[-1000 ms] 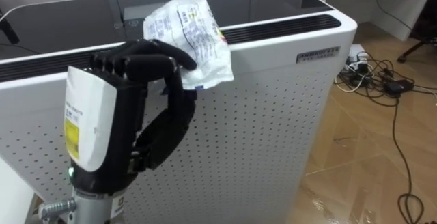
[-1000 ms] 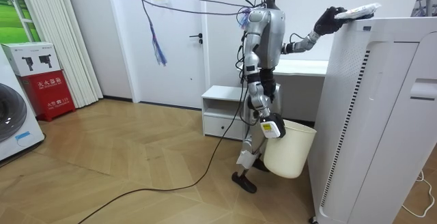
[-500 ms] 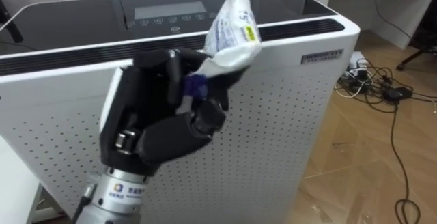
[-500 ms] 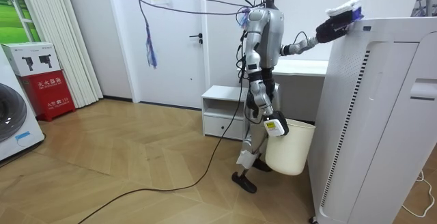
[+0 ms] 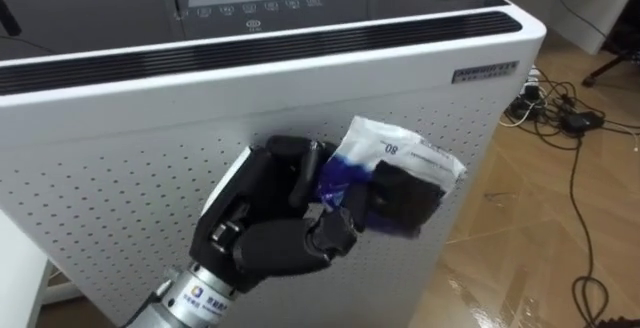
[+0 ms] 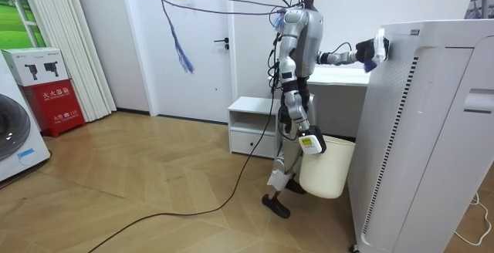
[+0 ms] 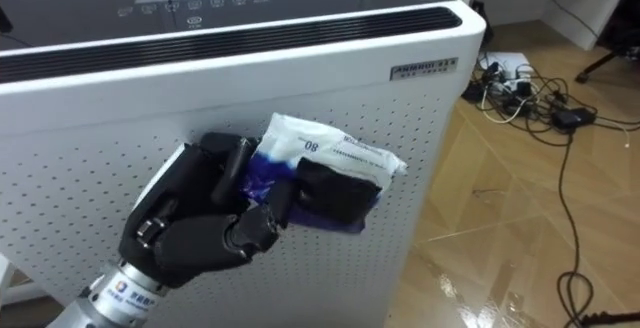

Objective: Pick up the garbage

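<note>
Nearest us, our left hand (image 5: 268, 236) comes in from the lower left. Its fingers are curled round one end of the garbage, a crumpled white wrapper (image 5: 400, 156) with a blue patch, and the other end juts free to the right. Hand and wrapper hang just in front of the perforated face of a tall white appliance (image 5: 110, 168); we cannot tell whether the wrapper touches it. Beyond, a tangle of cables (image 5: 555, 116) lies on the wooden floor.

In the room view we stand at the appliance's corner. A white bin (image 6: 330, 172) hangs low at our side, with our right hand (image 6: 309, 143) at its rim; we cannot tell how it grips.

We judge that the drop into the bin remains. The hold is on one end only, so swinging down and across could let the wrapper slip. The free end could also snag the panel, and the wrapper would fall short of the bin.
</note>
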